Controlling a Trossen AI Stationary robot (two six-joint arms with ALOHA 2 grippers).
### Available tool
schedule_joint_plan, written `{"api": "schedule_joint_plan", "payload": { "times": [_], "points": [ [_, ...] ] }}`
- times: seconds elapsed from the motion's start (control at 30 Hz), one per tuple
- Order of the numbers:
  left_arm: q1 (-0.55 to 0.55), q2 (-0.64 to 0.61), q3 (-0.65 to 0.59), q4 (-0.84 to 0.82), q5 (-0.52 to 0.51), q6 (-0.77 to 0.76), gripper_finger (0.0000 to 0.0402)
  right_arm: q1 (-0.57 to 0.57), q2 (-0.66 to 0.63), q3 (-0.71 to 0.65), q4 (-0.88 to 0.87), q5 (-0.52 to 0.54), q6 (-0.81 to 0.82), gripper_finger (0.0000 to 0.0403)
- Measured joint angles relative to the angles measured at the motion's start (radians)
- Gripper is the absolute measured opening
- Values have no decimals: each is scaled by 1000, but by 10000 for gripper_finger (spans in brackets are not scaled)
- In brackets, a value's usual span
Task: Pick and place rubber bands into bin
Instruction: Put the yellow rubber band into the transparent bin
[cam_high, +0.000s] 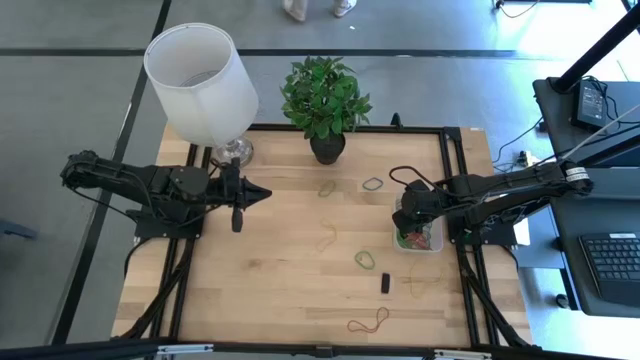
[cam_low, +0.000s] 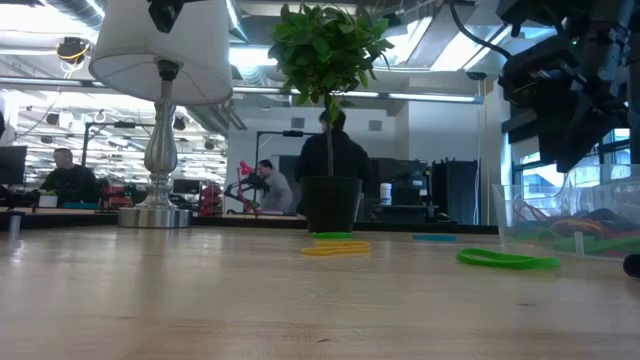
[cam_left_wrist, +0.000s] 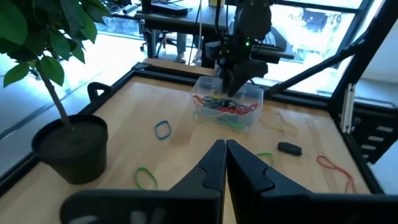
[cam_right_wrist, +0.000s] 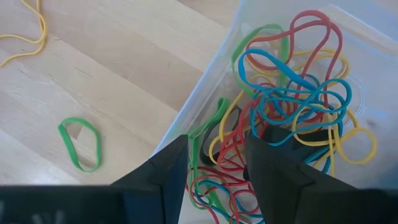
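A: Right claw (cam_right_wrist: 214, 165) over the clear bin (cam_right_wrist: 205, 81), fingers parted, gripping nothing; bands tangled inside.
B: Lift straight, avoid snagging. Green rubber band (cam_right_wrist: 79, 144) lies beside the bin on the bench (cam_high: 280, 290). Left claw (cam_high: 262, 194) clenched, waiting.

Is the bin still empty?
No, the right wrist view shows the bin already holding a tangle of red, blue, yellow and green rubber bands.
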Motion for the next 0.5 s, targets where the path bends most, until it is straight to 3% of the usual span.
{"api": "schedule_joint_plan", "payload": {
  "times": [0.5],
  "points": [
    [0, 0, 0, 22, 7, -45, 9, 0, 0, 0, 0, 3, 0, 163]
  ]
}}
